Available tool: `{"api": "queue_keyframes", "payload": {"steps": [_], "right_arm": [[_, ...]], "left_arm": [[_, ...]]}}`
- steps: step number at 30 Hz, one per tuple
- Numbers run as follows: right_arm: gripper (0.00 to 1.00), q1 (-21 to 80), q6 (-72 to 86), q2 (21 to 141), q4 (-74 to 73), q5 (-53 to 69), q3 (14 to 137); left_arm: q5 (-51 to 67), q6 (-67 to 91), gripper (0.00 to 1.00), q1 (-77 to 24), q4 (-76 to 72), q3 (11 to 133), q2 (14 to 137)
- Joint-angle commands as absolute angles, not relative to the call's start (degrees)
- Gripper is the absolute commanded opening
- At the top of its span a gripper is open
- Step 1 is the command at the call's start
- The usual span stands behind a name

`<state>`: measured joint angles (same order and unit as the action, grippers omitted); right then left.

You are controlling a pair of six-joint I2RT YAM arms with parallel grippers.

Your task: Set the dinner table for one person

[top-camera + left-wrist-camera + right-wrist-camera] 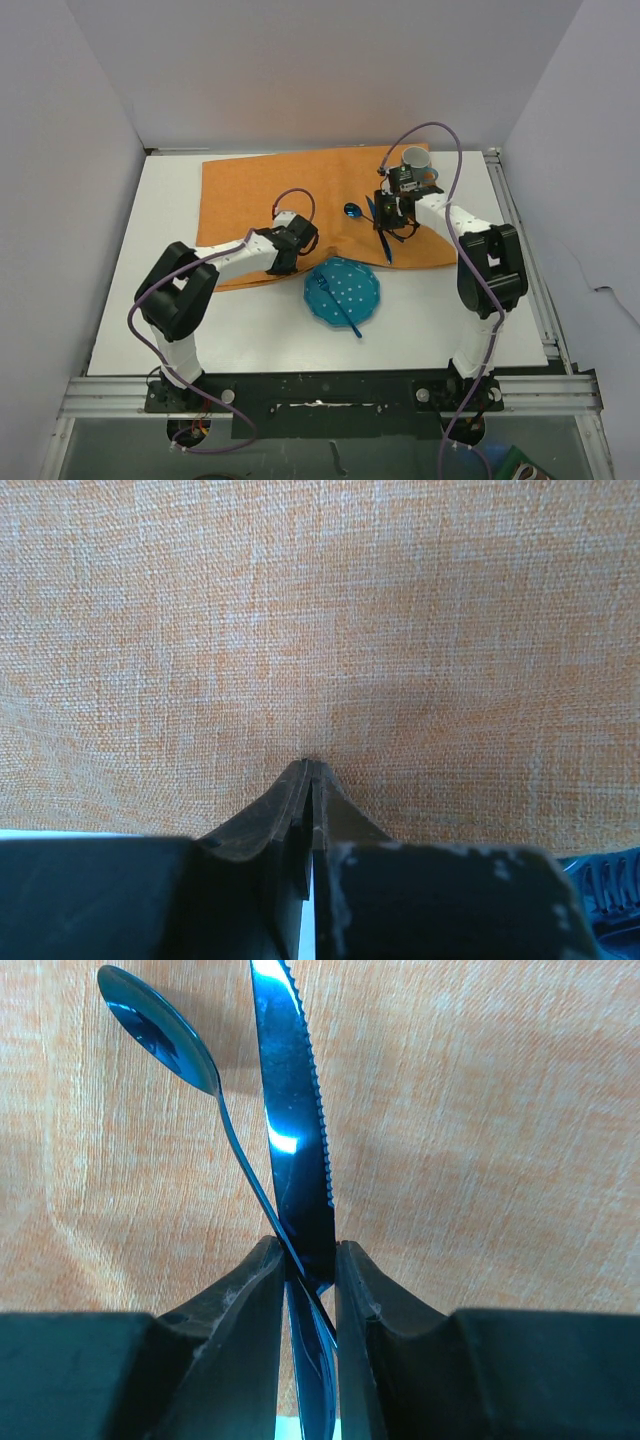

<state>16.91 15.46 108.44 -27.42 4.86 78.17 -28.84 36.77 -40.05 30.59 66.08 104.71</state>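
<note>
1 white worktop [150, 300] = the dinner table, under everything, fills middle of view. 1 orange cloth [260, 185] on its far half. 1 blue plate [368, 285] mid-worktop at cloth's near edge, 1 fork [340, 310] on it. 1 grey cup [416, 158] far right, behind R arm. R fingers [268, 1270] clamped on 1 knife [295, 1140]; 1 spoon [160, 1030] handle crosses betw. them. L fingers [300, 780] closed, tips on cloth.

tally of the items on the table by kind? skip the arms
Orange cloth: 1
Blue plate: 1
Fork, lying on the plate: 1
Knife: 1
Spoon: 1
Grey cup: 1
Total: 6
</note>
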Motion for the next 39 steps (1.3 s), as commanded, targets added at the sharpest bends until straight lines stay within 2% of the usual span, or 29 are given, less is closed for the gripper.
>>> {"api": "queue_keyframes", "payload": {"steps": [1, 14, 15, 17, 18, 23, 28, 31, 33, 35, 38, 39], "right_arm": [[0.00, 16.27, 15.42, 109.00, -23.61, 1.00, 84.26], [0.00, 12.88, 13.49, 120.77, -27.81, -0.91, 98.21], [0.04, 12.87, 13.69, 121.41, -28.54, -0.81, 98.97], [0.39, 13.05, 13.97, 121.63, -29.32, -0.07, 99.20], [0.51, 13.21, 14.05, 120.74, -28.89, 0.35, 98.43], [0.74, 13.91, 13.79, 115.27, -27.12, 1.74, 94.03], [0.76, 15.00, 14.77, 107.40, -26.94, 1.38, 88.53], [0.71, 16.06, 15.90, 101.12, -25.25, 2.28, 82.82], [0.58, 16.81, 16.52, 97.99, -24.90, 4.03, 79.25], [0.42, 17.44, 16.80, 95.74, -25.15, 3.59, 76.57], [0.07, 17.47, 17.09, 93.74, -25.19, 0.34, 72.27], [0.00, 17.42, 17.13, 93.33, -24.68, -0.91, 70.61]], "left_arm": [[-28.21, 36.12, 0.02, -40.57, 27.98, 65.54, 103.26], [-29.55, 36.28, 0.01, -41.13, 29.24, 66.07, 103.43], [-29.70, 36.37, 0.01, -41.18, 29.33, 66.08, 103.21], [-29.70, 36.45, 0.01, -41.22, 29.39, 66.09, 102.97], [-29.75, 36.47, 0.01, -41.22, 29.44, 66.17, 102.88], [-29.62, 36.62, 0.01, -41.43, 29.53, 66.73, 103.44], [-29.48, 36.87, 0.01, -42.04, 29.62, 67.30, 104.31], [-29.68, 36.94, 0.01, -42.34, 29.58, 67.48, 104.86], [-29.90, 36.95, 0.01, -42.43, 29.78, 67.73, 105.17], [-30.74, 37.03, 0.01, -42.45, 30.38, 68.07, 105.29], [-32.68, 36.67, 0.01, -42.26, 30.48, 68.35, 104.84], [-33.18, 36.27, 0.01, -42.01, 30.14, 68.56, 104.65]]}}
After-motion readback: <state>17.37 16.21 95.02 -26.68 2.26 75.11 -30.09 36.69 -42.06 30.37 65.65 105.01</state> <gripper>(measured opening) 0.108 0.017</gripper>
